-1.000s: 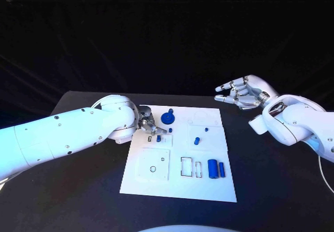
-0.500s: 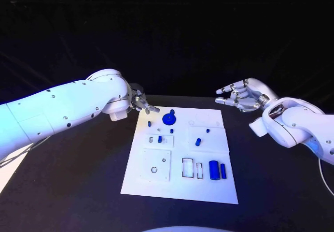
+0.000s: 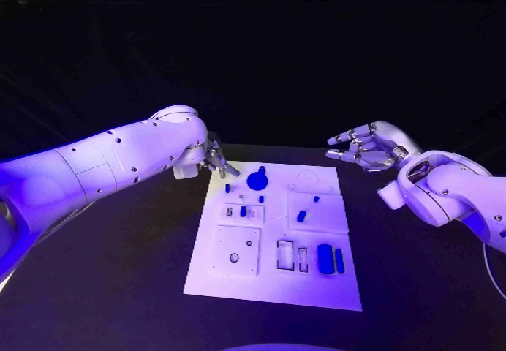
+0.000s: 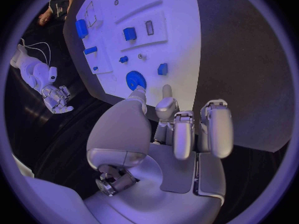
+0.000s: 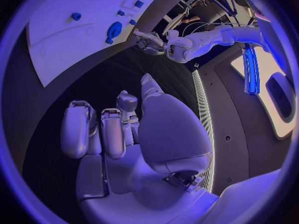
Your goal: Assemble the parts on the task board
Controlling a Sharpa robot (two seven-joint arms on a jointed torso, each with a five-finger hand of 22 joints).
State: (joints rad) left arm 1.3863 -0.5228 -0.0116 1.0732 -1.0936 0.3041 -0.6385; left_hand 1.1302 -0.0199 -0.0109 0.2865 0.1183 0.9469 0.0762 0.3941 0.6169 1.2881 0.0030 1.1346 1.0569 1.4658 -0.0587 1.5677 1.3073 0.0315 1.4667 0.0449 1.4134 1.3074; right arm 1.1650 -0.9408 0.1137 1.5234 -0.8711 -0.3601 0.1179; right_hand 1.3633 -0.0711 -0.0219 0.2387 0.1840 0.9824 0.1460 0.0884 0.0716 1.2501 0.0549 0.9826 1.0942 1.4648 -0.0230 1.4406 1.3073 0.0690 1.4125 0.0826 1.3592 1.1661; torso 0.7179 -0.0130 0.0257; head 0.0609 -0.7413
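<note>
The white task board [image 3: 272, 287] lies in the middle of the black table. On it are a blue gear [image 3: 257, 181], two blue cylinders [image 3: 325, 258] side by side near the front right, a blue piece [image 3: 300, 216] at mid-board and small blue pieces [image 3: 243, 210] on the left. My left hand [image 3: 214, 159] hovers at the board's far left corner, fingers nearly closed, empty; the left wrist view has the fingers [image 4: 215, 127] above the gear [image 4: 134, 79]. My right hand [image 3: 362, 146] hangs beyond the far right corner, fingers apart, holding nothing.
Black table [image 3: 116, 278] lies bare on both sides of the board. A dark backdrop stands behind it. In the right wrist view the board [image 5: 62, 40] and my left hand [image 5: 149, 41] are seen across the table.
My left hand has drawn back from the board's left side to the far left corner. A small blue piece shows where it was. The right hand has barely moved.
</note>
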